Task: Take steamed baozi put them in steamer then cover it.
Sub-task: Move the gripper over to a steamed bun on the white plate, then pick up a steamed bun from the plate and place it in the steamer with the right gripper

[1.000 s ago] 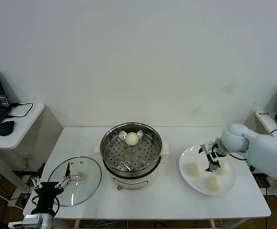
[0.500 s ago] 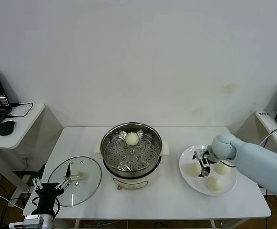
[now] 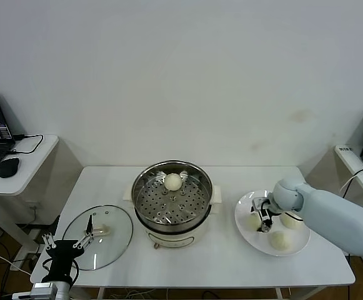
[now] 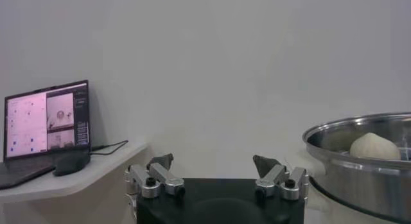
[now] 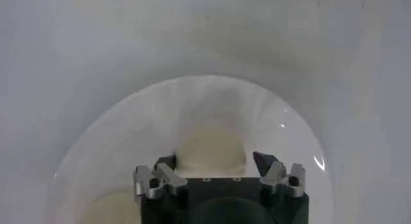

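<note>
Baozi: in the head view one (image 3: 172, 181) sits at the far side of the steamer (image 3: 172, 201), while three wait on the plate (image 3: 243, 222) at the right of the worktop (image 3: 225, 256). The right tool (image 3: 260, 219) is down on the plate around the leftmost bun (image 3: 253, 220). The lid (image 3: 97, 236) lies left of the steamer, with the left tool (image 3: 64, 242) idle beside it

Left wrist view: that tool's (image 4: 213, 166) jaws stand wide and hold nothing

Right wrist view: the tool's (image 5: 214, 162) fingers straddle a bun (image 5: 210, 149); whether they grip it, I cannot tell

By my judgement, one bun is done; three and the covering remain
</note>
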Controlling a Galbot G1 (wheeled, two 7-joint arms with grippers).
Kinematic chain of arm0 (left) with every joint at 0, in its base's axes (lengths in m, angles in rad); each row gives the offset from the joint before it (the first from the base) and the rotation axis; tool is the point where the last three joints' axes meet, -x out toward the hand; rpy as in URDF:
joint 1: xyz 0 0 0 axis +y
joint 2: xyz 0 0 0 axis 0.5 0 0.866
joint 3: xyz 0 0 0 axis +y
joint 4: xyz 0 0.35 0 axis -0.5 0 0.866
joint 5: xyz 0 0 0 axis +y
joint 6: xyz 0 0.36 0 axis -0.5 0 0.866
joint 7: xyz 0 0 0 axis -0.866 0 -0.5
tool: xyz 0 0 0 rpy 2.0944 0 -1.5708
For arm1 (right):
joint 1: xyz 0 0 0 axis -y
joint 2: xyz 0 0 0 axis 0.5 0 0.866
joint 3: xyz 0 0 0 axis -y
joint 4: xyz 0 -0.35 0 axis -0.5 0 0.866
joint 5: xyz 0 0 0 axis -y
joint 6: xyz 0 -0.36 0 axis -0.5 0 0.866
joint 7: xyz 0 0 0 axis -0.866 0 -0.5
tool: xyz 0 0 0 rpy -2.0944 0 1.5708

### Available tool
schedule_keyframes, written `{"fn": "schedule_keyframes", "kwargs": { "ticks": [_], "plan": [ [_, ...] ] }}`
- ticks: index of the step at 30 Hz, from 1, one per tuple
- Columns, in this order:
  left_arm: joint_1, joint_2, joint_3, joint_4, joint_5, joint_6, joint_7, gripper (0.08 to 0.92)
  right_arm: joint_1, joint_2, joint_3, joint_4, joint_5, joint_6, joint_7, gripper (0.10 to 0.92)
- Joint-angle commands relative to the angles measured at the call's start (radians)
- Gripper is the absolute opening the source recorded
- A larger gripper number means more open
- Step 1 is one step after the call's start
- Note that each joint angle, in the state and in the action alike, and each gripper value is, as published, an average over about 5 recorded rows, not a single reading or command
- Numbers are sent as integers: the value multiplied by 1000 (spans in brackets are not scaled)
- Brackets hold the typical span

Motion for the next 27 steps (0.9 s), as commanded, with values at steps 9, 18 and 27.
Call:
{"fn": "schedule_keyframes", "kwargs": {
  "ticks": [9, 18, 27],
  "plan": [
    [-7, 13, -1, -3, -3, 1, 0, 823, 330, -118, -115, 100, 150, -21, -82, 660],
    [-15, 25, 4, -9, -9, 2, 0, 823, 750, -79, -354, 241, 405, -114, -51, 663],
    [-22, 37, -4, -21, -20, 4, -1, 823, 847, 208, -420, 237, 667, -265, 65, 675]
  ]
}}
